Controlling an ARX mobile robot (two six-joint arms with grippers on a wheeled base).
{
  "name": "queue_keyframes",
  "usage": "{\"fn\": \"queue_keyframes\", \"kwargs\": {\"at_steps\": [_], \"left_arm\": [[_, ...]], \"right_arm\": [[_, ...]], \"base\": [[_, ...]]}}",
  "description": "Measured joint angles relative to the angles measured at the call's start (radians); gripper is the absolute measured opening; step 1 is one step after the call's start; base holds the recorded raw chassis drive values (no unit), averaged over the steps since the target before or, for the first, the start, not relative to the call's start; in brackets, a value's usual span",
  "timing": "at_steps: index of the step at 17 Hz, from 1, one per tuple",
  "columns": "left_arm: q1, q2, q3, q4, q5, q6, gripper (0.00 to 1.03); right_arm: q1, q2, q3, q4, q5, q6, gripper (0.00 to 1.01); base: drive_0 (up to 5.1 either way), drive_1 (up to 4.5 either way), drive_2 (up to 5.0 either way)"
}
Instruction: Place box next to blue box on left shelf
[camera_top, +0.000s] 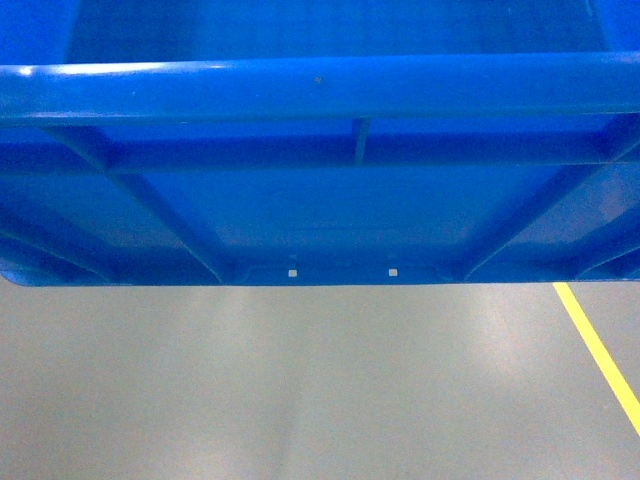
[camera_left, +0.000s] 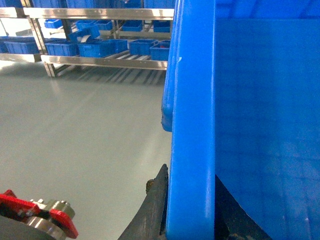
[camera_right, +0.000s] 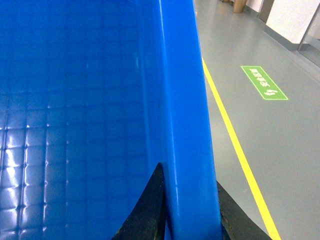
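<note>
Grey warehouse floor lies bare beneath the box, which hangs in the air, filling the head view. Each side rim sits between the fingers of a gripper: the left gripper is clenched on one wall, the right gripper on the other. Lifting looks done; carrying and setting down remain. Shelves of blue bins stand well beyond the box's left side, open floor between. A yellow line runs along its right side.
</note>
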Motion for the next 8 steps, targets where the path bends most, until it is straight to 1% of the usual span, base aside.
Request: {"fn": "queue_keyframes", "kwargs": {"at_steps": [4, 8], "left_arm": [[-0.001, 0.001, 0.000, 0.001, 0.001, 0.000, 0.11], [-0.004, -0.005, 0.000, 0.008, -0.005, 0.002, 0.11]], "right_arm": [[0.000, -0.002, 0.000, -0.002, 0.003, 0.000, 0.12], [0.000, -0.002, 0.000, 0.007, 0.003, -0.001, 0.12]], "base": [[-1.5, -1.52, -1.5], [0.2, 4.22, -3.8]]}}
